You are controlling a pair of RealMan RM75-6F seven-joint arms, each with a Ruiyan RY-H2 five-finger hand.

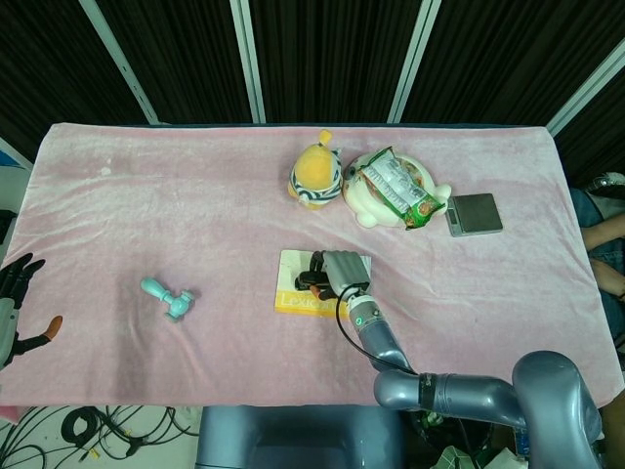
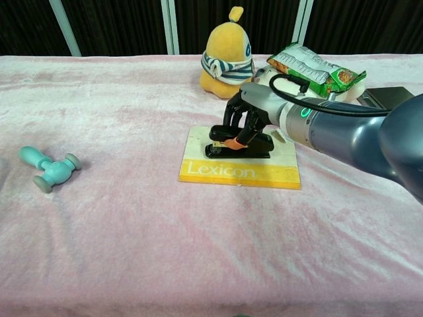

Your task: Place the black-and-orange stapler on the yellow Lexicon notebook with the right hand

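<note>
The right hand (image 2: 250,119) has its fingers closed around the stapler (image 2: 238,146), which rests on the notebook (image 2: 239,169) at table centre. The left hand (image 1: 14,293), fingers apart and holding nothing, sits at 9 o'clock. A plush toy (image 2: 228,56) stands at 12 o'clock beyond the notebook.

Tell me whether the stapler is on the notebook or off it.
On it. In the chest view the stapler lies with its base flat on the yellow Lexicon notebook, above the lettering, while the right hand grips it from above.
</note>
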